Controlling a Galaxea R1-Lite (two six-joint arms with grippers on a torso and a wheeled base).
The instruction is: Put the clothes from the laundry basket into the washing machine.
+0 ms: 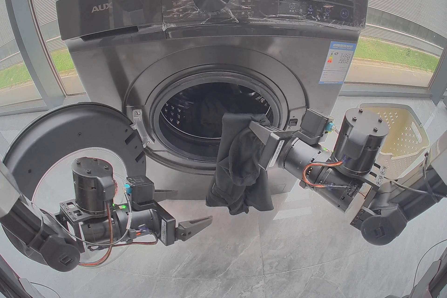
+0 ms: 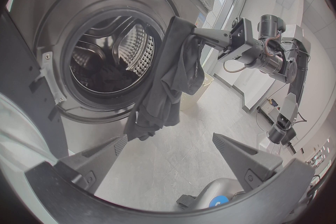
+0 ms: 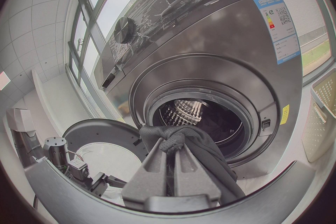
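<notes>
The right gripper (image 1: 255, 126) pinched a dark garment (image 1: 240, 168) in its fingers before the open washing machine (image 1: 209, 52). The left gripper (image 2: 168, 138) had its fingers wide, empty. The next move likely called for reaching inside and releasing.

Dark garment (image 1: 240, 164) dangles before open washing machine (image 1: 279, 57).

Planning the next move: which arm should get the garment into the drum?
Right: the right jaws are shut on the garment, hanging at the drum mouth; left jaws are open, lower, by the door.
</notes>
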